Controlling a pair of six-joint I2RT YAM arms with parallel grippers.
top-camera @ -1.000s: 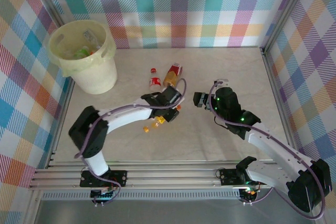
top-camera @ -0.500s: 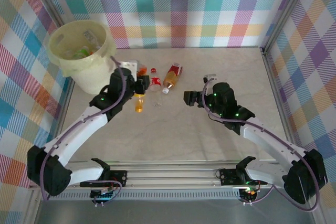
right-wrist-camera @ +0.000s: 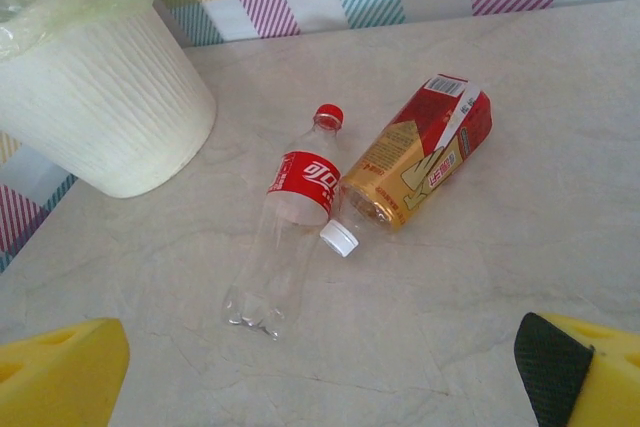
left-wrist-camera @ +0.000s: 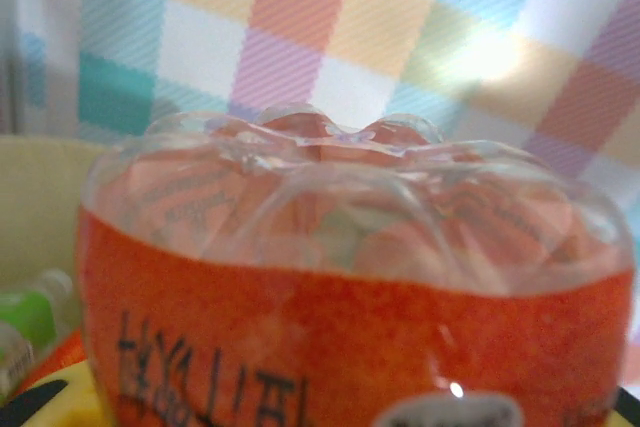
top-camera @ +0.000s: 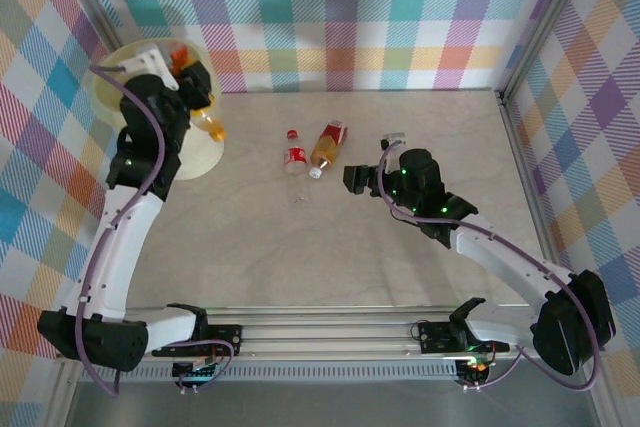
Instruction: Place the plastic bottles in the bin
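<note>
You are looking down at a pale, marble-patterned table (top-camera: 400, 277). Pastel plaid walls (top-camera: 350, 7) are closing it in behind the table and on both its sides. Aluminium posts (top-camera: 545, 22) are rising from its far corners, and grooved aluminium rails (top-camera: 330, 335) are running along its near edge.

I see an orange-labelled bottle (left-wrist-camera: 350, 347) held aloft at the rim of the cream bin (right-wrist-camera: 100, 117) at far left, while a clear red-capped cola bottle (right-wrist-camera: 290, 222) and an amber white-capped bottle (right-wrist-camera: 415, 162) lie side by side on the table (right-wrist-camera: 520, 247), near the bin's right.
</note>
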